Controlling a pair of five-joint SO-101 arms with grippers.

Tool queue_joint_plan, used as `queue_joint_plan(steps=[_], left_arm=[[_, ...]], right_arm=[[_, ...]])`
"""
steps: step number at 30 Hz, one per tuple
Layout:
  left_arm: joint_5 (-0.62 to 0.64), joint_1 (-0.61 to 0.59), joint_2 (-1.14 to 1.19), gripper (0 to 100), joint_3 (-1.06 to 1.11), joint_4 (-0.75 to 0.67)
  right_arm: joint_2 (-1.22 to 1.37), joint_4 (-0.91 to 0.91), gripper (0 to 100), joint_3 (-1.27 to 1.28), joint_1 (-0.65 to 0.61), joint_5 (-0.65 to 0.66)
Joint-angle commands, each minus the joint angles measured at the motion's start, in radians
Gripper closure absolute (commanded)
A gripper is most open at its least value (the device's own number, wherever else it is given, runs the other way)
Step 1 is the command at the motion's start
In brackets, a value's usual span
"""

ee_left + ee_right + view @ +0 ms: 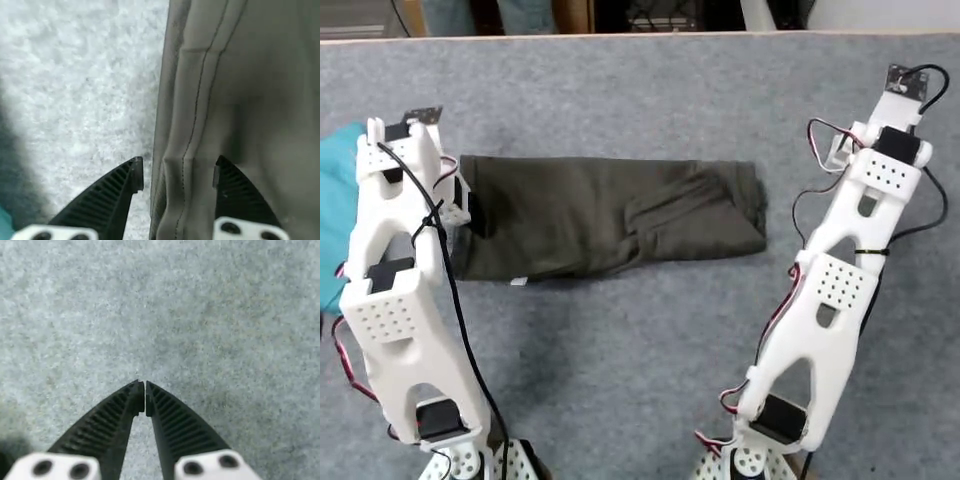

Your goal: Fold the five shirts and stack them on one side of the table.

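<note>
A teal cloth (334,205) lies at the far left edge of the grey worktop (640,380), partly under the left arm. Just beside it, the left pincer (177,170) is down at the left end of the dark green shirt (610,215). Its jaws stand wide apart and straddle the shirt's stitched edge, one finger (122,182) over bare worktop and the other over the fabric, gripping nothing. The shirt lies flat across the middle of the worktop, folded into a long band, with its right end bunched into a few creases. Well to the right of it, the right arm stretches toward the far right corner. The right pincer (145,390) has its jaws closed tip to tip, holding nothing, above bare grey surface and apart from the shirt.
</note>
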Motion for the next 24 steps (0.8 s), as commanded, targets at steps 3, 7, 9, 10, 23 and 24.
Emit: queue_joint_plan(steps=[3,7,9,10,23,24], left_arm=[[-0.012,0.012,0.009,82,0.048,-0.011],[-0.008,0.035,0.097,88,0.048,-0.011],[-0.008,0.054,0.141,94,0.036,-0.009],[-0.011,0.061,0.161,97,0.016,-0.003],[-0.006,0.067,0.204,97,-0.443,0.299],[-0.006,0.065,0.204,97,-0.473,0.304]], right_arm=[[-0.016,0.003,98.4,-0.05,-0.018,0.006],[-0.016,0.003,98.4,-0.05,-0.018,0.006],[-0.016,0.003,98.4,-0.05,-0.018,0.006],[-0.016,0.002,98.4,-0.05,-0.018,0.006],[-0.016,-0.018,98.4,-0.051,0.002,0.006],[-0.016,-0.034,98.4,-0.051,0.015,0.006]])
